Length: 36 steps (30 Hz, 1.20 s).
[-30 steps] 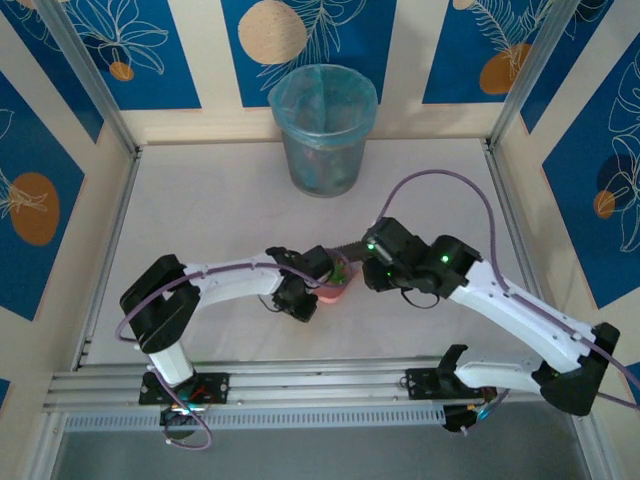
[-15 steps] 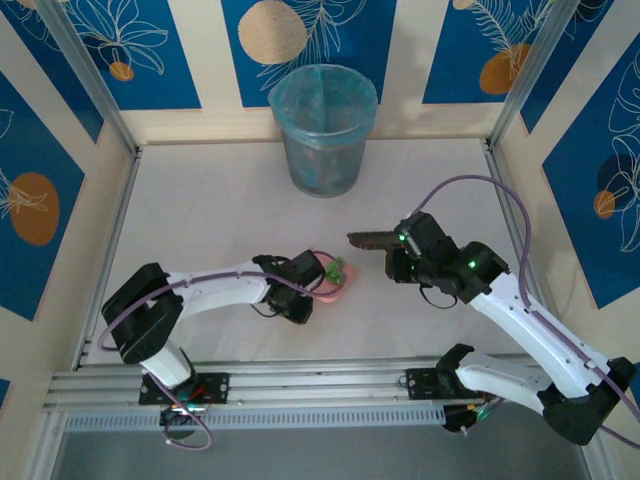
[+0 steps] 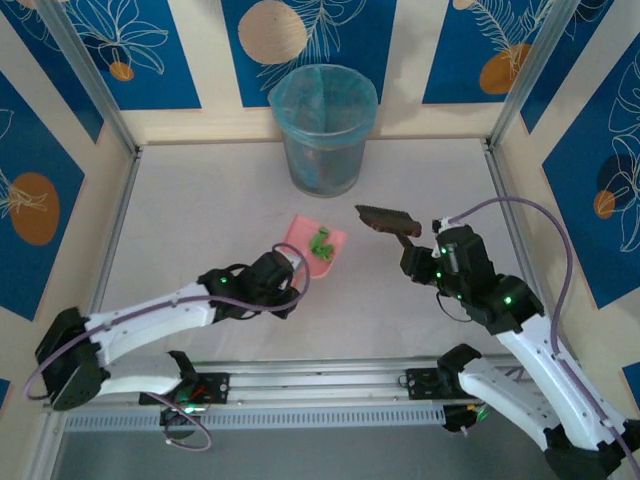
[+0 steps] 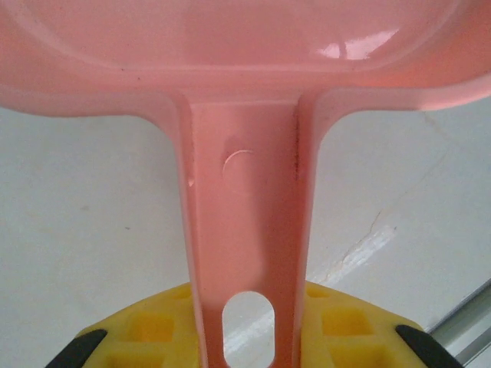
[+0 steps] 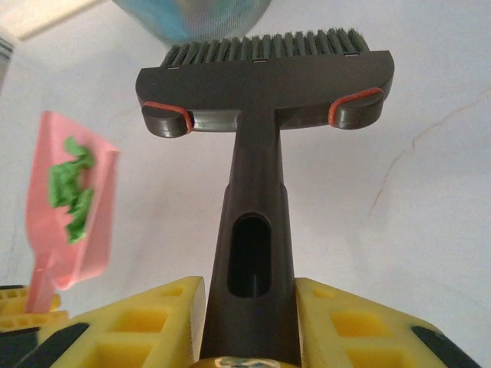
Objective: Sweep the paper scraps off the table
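2 tools are held, seen from above: the left gripper [image 3: 288, 266] clamps the pink dustpan [image 3: 301, 228] carrying green paper scraps [image 3: 320, 243] over the table [image 3: 200, 200]; the right gripper [image 3: 413, 247] clamps a brush [image 3: 385, 218]. Left wrist: pads [image 4: 146, 333] pinch the dustpan's handle. Right wrist: pads squeeze the brush handle.

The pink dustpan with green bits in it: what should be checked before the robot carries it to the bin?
1. Left gripper grips the dustpan by its handle: ok, the handle sits between the yellow fingers.
2. Green paper scraps lie inside the dustpan: ok.
3. Brush is apart from the dustpan: ok, the right gripper holds it off to one side.
4. Way to the bin is free: ok, only bare table lies between.
5. Dustpan level enough to keep the scraps in: cannot tell.
6. No scraps left on the table: cannot tell, the arms hide part of it.
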### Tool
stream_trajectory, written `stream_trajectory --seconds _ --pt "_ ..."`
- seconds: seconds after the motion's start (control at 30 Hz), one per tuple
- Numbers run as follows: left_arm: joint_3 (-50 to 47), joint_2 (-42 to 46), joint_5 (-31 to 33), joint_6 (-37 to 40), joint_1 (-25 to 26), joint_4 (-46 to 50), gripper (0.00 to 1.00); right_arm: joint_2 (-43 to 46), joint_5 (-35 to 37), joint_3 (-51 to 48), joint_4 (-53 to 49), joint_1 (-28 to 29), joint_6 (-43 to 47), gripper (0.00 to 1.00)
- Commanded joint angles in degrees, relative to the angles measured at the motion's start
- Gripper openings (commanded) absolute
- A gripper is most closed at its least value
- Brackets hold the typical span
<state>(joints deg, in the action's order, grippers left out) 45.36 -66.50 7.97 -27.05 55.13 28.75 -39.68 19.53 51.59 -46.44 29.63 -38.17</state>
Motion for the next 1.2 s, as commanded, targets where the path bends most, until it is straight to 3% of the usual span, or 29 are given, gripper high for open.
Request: stream_trajectory --seconds 0.0,0.2,0.47,0.67,0.8,1.17 --pt "-1.82 5.53 6.22 -0.28 -0.20 -1.17 0.00 1.51 -1.71 -2.47 9.46 -1.25 0.88 0.00" --pt "-3.20 14.16 9.78 -0.69 -0.20 -0.52 0.00 -0.69 -4.55 -5.10 16.50 -2.56 -0.55 0.00" --pt "4.80 13.03 10.82 -4.64 -0.20 5.77 0.00 -3.38 -11.17 -15.39 30.56 -2.25 -2.64 0.00" --pt "17.05 4.28 8.60 -6.59 -0.29 9.04 0.00 -5.83 -13.43 -20.30 38.81 -0.25 -3.88 0.00" --pt "28.33 -4.43 7.79 -7.45 -0.50 11.49 0.00 -8.14 -9.34 -20.29 40.60 4.73 -1.46 0.00" --pt "54.78 -24.88 -12.71 -12.42 -9.95 10.14 0.00 -10.52 -1.19 -19.92 42.07 13.55 4.07 0.00"
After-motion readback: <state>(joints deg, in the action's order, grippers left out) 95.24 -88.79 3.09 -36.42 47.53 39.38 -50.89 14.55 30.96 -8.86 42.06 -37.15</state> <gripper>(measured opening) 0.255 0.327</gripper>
